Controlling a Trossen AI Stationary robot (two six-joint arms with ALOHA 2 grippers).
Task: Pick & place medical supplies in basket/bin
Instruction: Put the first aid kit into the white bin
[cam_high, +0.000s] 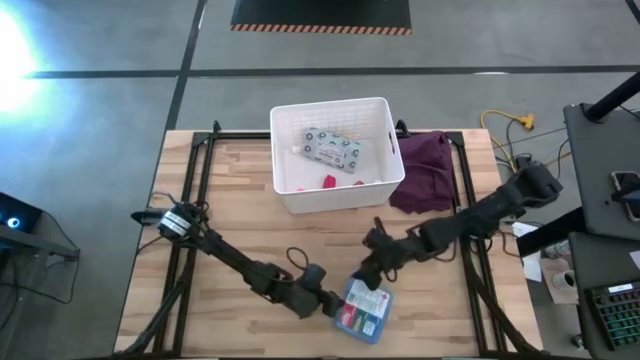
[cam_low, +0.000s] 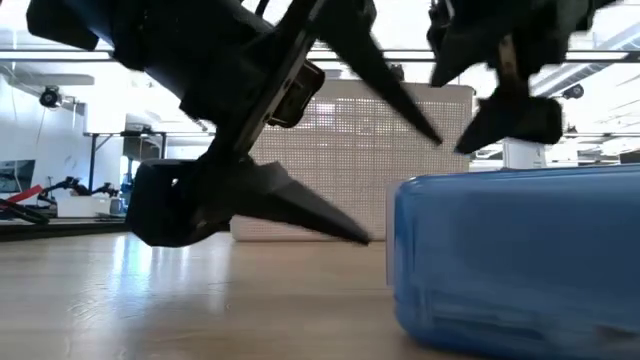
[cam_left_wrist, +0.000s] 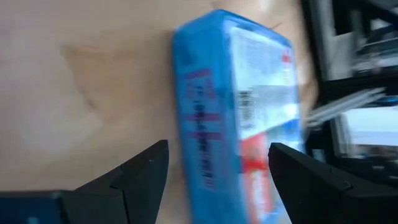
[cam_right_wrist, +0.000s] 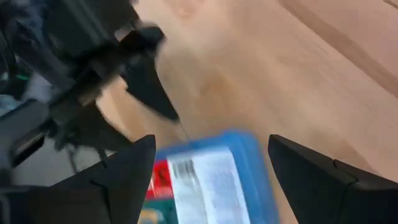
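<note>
The flat blue first-aid box (cam_high: 362, 310) with a red-white label lies flat near the table's near edge. My left gripper (cam_high: 327, 300) is open at the box's left end. In the left wrist view its fingers (cam_left_wrist: 146, 171) stand to either side of the box (cam_left_wrist: 236, 112). The low view shows a gap between the lower fingertip (cam_low: 365, 237) and the box (cam_low: 515, 255). My right gripper (cam_high: 366, 270) is open just above the box's far edge, and the box (cam_right_wrist: 208, 174) shows between its fingers. The white bin (cam_high: 290, 190) holds a grey-green packet (cam_high: 333, 150) and a small red item (cam_high: 328, 181).
A dark purple cloth (cam_high: 425, 170) lies bunched against the bin's right wall. Black frame rails (cam_high: 195, 180) run along the table's left and right sides. Bare wood (cam_high: 250, 220) lies between the bin and both grippers. The two grippers are close together at the box.
</note>
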